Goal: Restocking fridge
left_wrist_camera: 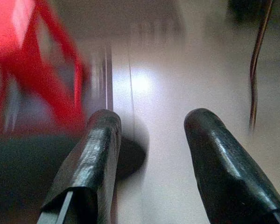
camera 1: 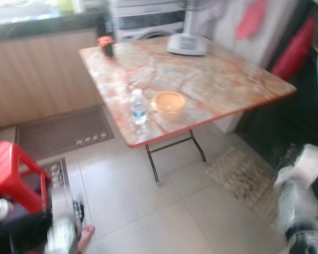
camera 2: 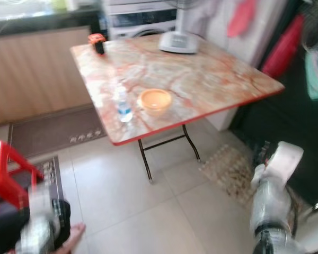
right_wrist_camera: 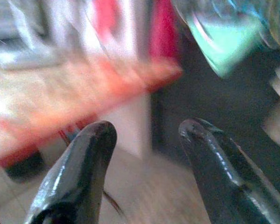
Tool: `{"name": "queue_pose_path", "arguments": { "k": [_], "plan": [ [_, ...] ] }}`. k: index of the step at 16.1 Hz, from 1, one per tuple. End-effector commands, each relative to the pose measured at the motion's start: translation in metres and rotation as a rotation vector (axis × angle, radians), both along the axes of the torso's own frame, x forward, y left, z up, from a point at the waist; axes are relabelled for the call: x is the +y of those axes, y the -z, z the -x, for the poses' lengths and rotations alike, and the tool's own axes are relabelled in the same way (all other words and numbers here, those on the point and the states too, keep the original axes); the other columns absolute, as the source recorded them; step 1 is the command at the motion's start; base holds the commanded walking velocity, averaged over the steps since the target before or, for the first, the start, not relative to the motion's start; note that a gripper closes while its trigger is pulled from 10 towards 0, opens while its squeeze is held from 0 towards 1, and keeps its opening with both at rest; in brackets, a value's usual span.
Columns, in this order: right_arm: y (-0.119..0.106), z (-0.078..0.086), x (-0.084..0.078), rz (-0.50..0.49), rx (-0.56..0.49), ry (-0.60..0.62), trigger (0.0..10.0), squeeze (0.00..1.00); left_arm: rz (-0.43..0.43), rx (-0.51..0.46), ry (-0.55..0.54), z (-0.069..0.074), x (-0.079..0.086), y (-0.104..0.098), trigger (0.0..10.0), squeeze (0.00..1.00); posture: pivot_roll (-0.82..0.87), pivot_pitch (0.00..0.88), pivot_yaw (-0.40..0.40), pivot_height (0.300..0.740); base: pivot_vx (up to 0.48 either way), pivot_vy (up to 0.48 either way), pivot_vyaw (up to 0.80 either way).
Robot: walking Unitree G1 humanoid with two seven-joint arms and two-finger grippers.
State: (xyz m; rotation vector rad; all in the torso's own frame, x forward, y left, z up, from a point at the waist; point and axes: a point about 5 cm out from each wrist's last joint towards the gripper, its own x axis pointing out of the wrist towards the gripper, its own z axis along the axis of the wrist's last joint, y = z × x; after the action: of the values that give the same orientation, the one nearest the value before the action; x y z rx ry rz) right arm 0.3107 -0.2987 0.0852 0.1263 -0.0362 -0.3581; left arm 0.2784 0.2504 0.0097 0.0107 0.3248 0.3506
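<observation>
While both arms hang low over the tiled floor point(camera 1: 148, 211), nothing gripped. Left gripper point(left_wrist_camera: 151, 140): fingers spread apart, empty, pointing at floor just beside red stool point(camera 1: 10, 169); doormat point(camera 1: 63, 132) further ahead of it. Right gripper point(right_wrist_camera: 147, 140): fingers apart too, empty, aimed toward the red-edged table point(camera 1: 228, 79), with a small rug point(camera 1: 244, 174) between. On the table, well ahead of both grippers: water bottle point(camera 1: 139, 107), upright, clear, contents hard to judge through blur. Just beside it, orange bowl point(camera 1: 169, 102), contents not discernible. Far end: white device point(camera 1: 187, 44) and small dark object with orange top point(camera 1: 106, 45). Washing machine point(camera 1: 148, 21) behind the table. Heavy motion blur throughout.
</observation>
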Motion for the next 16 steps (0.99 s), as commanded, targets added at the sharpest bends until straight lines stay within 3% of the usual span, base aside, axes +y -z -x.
{"name": "queue_pose_path", "arguments": {
  "k": [1, 3, 5, 6, 7, 10, 14, 15, 16],
  "plan": [
    [0.022, 0.007, 0.017, -0.015, 0.070, -0.051, 10.0, 0.00, -0.021, -0.225, 0.029, -0.028, -0.006, -0.039, 10.0, 0.00, 0.00, 0.000, -0.039, 0.740, 0.000, 0.000, 0.00],
    [0.018, 0.002, 0.023, -0.009, 0.039, -0.078, 10.0, 0.00, -0.073, -0.365, 0.030, -0.039, -0.005, -0.065, 10.0, 0.00, 0.00, 0.000, -0.042, 0.740, 0.000, 0.000, 0.00],
    [0.017, 0.002, 0.024, -0.007, 0.035, -0.082, 10.0, 0.00, -0.088, -0.391, 0.035, -0.040, -0.006, -0.069, 10.0, 0.00, 0.00, 0.000, -0.042, 0.740, 0.000, 0.000, 0.00],
    [0.018, 0.003, 0.027, 0.025, 0.028, -0.105, 10.0, 0.00, -0.171, -0.525, 0.068, -0.048, -0.013, -0.095, 10.0, 0.00, 0.00, 0.000, -0.040, 0.740, 0.000, 0.000, 0.00],
    [0.014, 0.003, 0.027, 0.039, -0.010, -0.110, 10.0, 0.00, -0.229, -0.599, 0.107, -0.052, -0.019, -0.111, 10.0, 0.00, 0.00, 0.000, -0.040, 0.740, 0.000, 0.000, 0.00],
    [0.000, 0.001, 0.027, 0.095, -0.113, -0.127, 10.0, 0.00, -0.327, -0.700, 0.190, -0.060, -0.036, -0.135, 10.0, 0.00, -0.01, 0.000, -0.034, 0.740, 0.000, 0.000, 0.00],
    [-0.002, 0.001, 0.027, 0.096, -0.126, -0.128, 10.0, 0.00, -0.344, -0.708, 0.191, -0.059, -0.039, -0.136, 10.0, 0.00, -0.01, 0.000, -0.034, 0.740, 0.000, 0.000, 0.00],
    [-0.044, -0.017, 0.044, 0.196, -0.313, -0.202, 10.0, 0.00, -0.420, -0.756, 0.284, -0.054, -0.059, -0.144, 10.0, 0.00, -0.04, 0.000, -0.015, 0.740, 0.000, 0.000, 0.00],
    [-0.064, -0.021, 0.052, 0.208, -0.419, -0.217, 10.0, 0.00, -0.432, -0.779, 0.318, -0.046, -0.068, -0.145, 10.0, 0.00, -0.03, 0.000, -0.019, 0.740, 0.000, 0.000, 0.00]
  ]
}}
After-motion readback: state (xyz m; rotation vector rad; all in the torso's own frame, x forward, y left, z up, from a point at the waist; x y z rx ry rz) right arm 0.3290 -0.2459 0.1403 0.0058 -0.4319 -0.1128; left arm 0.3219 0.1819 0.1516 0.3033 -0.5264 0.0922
